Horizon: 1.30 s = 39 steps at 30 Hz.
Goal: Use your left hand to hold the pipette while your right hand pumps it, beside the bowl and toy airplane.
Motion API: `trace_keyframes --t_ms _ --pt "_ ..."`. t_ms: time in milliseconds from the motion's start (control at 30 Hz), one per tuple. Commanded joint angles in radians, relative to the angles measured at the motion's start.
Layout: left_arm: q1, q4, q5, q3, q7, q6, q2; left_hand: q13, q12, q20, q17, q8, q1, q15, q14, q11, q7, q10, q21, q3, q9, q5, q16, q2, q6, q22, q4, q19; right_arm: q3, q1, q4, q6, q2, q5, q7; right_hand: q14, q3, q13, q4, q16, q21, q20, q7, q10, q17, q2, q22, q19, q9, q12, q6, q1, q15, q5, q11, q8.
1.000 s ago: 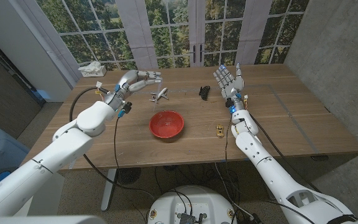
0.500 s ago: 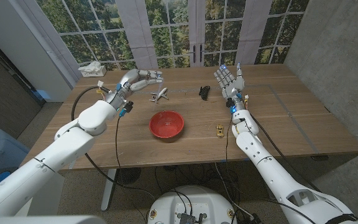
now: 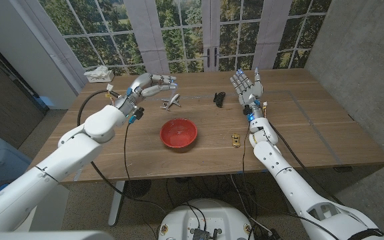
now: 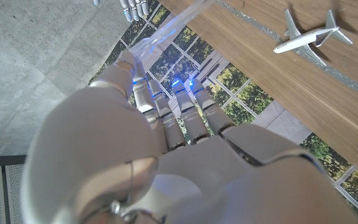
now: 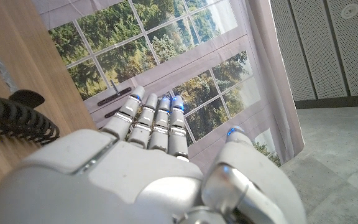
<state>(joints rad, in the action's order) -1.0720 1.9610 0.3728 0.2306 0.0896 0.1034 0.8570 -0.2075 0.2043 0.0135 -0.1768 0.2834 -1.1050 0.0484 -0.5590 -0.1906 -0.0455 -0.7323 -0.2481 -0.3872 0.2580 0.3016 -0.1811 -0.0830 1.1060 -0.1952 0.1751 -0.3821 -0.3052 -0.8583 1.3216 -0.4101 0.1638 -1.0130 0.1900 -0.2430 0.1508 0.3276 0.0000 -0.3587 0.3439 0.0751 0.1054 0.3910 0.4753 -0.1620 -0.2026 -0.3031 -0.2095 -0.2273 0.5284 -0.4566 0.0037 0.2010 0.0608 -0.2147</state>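
Vs 1 s ago: left hand [image 3: 147, 86] has crept a little farther from the bowl [image 3: 179, 133], toward the table's far edge. Right hand [image 3: 246, 86] is in the same place and pose. Bowl, airplane and the small items have not moved.

Table [image 3: 312, 133]: wooden, windows behind it.

Left hand: beyond the bowl and to its left, raised over the table, fingers stretched out sideways toward the airplane's side. It holds the pipette [image 4: 173, 23], fingers drawn narrow around its near end. The exact contact is hidden behind the fingers in the left wrist view.

Right hand: beyond the bowl and to its right, fingers upright and spread wide, holding nothing, well apart from the pipette.

Bowl: red, round, mid-table, between the 2 arms.

Airplane [image 3: 171, 102]: white toy, just beyond the bowl, below the left fingertips, lying on the table.

Pipette: clear and slim. Long axis runs down from the left fingertips, free end pointing toward the table, up off the table above the airplane's area beyond the bowl. Too faint in the head view to make out.

Black item [image 3: 219, 98]: beyond the bowl to the right, near the right hand.

Small tan item [image 3: 235, 139]: right of the bowl, level with it.
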Motion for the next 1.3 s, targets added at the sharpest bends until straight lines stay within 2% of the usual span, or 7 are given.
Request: trace_keyframes --t_ms 33,367,500,800,1000,1300 --pt "-0.002 0.008 0.015 0.001 -0.004 -0.010 0.004 -0.007 0.007 0.009 -0.003 0.145 -0.001 0.172 0.005 -0.016 -0.013 -0.031 -0.002 -0.020 0.255 0.015 0.000 -0.004 0.004 0.001 -0.007 -0.005 0.002 -0.010 0.010 -0.007 0.004 0.003 0.000 -0.002 0.007 0.002 -0.002 0.002 -0.001 0.005 0.006 0.005 0.004 0.004 -0.001 -0.001 -0.001 -0.006 0.006 0.010 0.007 0.002 0.002 -0.004" --pt "-0.002 -0.008 0.030 0.004 -0.028 0.021 0.003 -0.011 0.012 0.001 -0.002 0.191 0.023 0.163 -0.002 -0.017 0.012 -0.052 -0.005 -0.025 0.299 0.031 -0.004 0.025 0.026 0.001 -0.010 -0.013 0.000 -0.012 0.013 -0.007 0.005 0.005 -0.001 -0.002 0.009 0.003 -0.004 0.002 -0.001 0.006 0.006 0.003 0.004 0.005 -0.001 0.000 -0.001 -0.005 0.007 0.013 0.007 0.002 0.001 -0.004" --pt "-0.006 -0.017 0.047 0.002 -0.031 0.033 -0.007 -0.010 0.009 -0.006 -0.001 0.196 0.029 0.162 -0.006 -0.017 0.013 -0.051 -0.005 -0.025 0.295 0.035 -0.004 0.041 0.040 0.001 -0.008 -0.013 0.000 -0.015 0.017 -0.008 0.006 0.006 -0.006 -0.002 0.010 0.003 -0.005 0.003 -0.001 0.005 0.005 0.003 0.005 0.005 -0.001 0.000 -0.001 -0.005 0.006 0.014 0.008 0.002 0.002 -0.004" --pt "-0.009 -0.032 0.064 0.000 -0.037 0.050 -0.014 -0.009 -0.004 -0.030 -0.002 0.155 0.034 0.156 0.000 -0.003 -0.004 -0.017 -0.001 -0.012 0.264 0.029 -0.006 0.061 -0.004 -0.001 -0.004 -0.001 -0.003 -0.019 0.025 -0.009 0.008 0.011 -0.012 -0.003 0.012 0.003 -0.008 0.003 -0.001 0.006 0.006 0.003 0.005 0.005 -0.001 0.000 -0.001 -0.005 0.006 0.017 0.009 0.001 0.001 -0.004" --pt "-0.012 -0.035 0.066 -0.002 -0.040 0.058 -0.012 -0.009 -0.005 -0.034 -0.002 0.134 0.035 0.152 0.003 -0.003 -0.007 -0.008 0.000 -0.002 0.252 0.023 -0.008 0.069 -0.027 -0.002 -0.004 0.002 -0.005 -0.020 0.027 -0.011 0.008 0.014 -0.015 -0.002 0.014 0.004 -0.010 0.004 0.000 0.006 0.006 0.002 0.006 0.005 -0.001 0.000 -0.001 -0.005 0.006 0.019 0.009 0.001 0.004 -0.003" --pt "-0.015 -0.038 0.068 -0.006 -0.045 0.067 -0.008 -0.009 -0.009 -0.038 -0.003 0.100 0.044 0.147 0.010 0.013 -0.009 0.018 0.002 0.017 0.233 0.011 -0.009 0.079 -0.068 -0.003 -0.008 0.007 -0.008 -0.024 0.035 -0.015 0.009 0.019 -0.021 -0.003 0.016 0.004 -0.012 0.005 0.000 0.007 0.006 0.002 0.006 0.005 -0.001 0.000 -0.001 -0.006 0.006 0.022 0.008 0.001 0.002 -0.003"
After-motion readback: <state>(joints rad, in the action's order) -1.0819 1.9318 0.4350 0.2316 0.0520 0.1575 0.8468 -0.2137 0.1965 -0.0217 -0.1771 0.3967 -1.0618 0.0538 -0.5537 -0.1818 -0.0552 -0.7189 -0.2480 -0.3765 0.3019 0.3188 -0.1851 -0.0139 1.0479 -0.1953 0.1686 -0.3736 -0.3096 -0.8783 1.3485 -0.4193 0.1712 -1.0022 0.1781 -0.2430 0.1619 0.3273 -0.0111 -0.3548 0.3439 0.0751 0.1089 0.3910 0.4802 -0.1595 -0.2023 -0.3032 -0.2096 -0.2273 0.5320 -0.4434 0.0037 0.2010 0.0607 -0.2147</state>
